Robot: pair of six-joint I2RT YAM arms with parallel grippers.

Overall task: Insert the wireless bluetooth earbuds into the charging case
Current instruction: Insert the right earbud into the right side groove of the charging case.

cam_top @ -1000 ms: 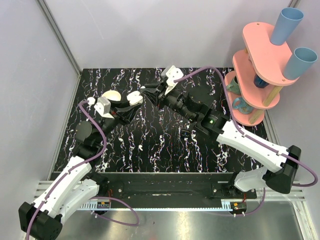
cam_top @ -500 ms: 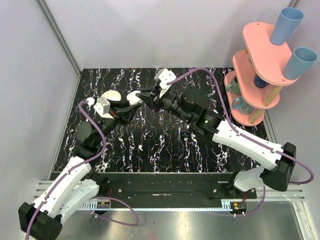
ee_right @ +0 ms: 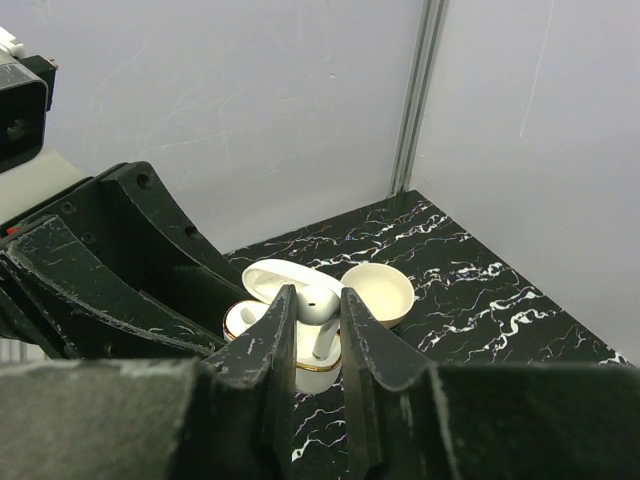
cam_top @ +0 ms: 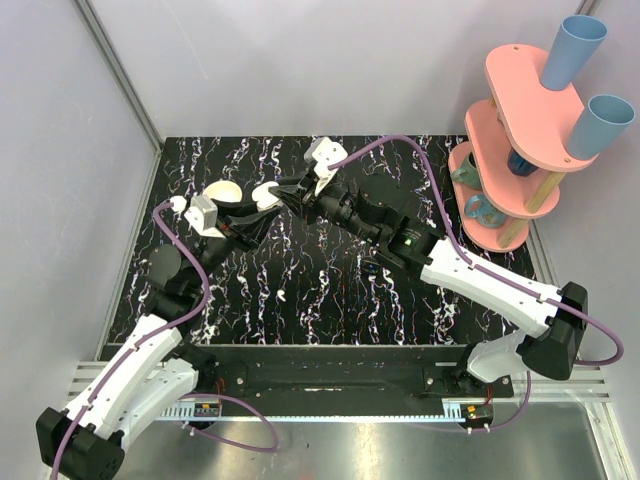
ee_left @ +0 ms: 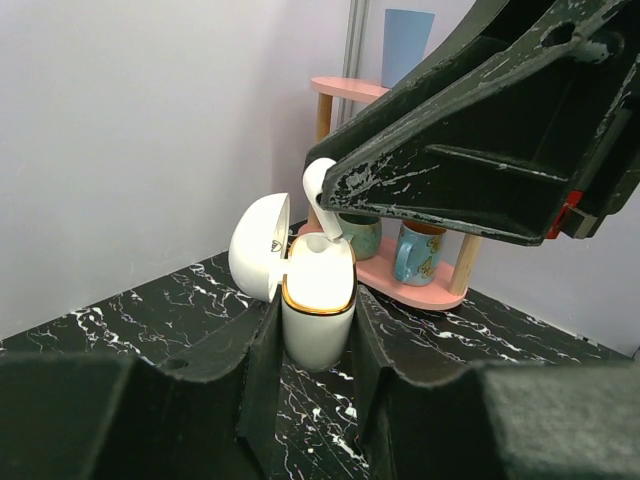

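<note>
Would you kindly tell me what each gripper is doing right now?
Left gripper: shut on the charging case.
Right gripper: shut on an earbud.

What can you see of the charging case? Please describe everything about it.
The charging case is a cream, glossy, plastic-looking clamshell with a gold rim around the mouth of its lower half. It is open: the rounded lid hangs from the hinge to one side. The lower half stands upright, mouth up, clamped between the fingers of the left pincer, over the black marbled table. An earbud held by the right pincer dips its stem into the mouth.
</note>
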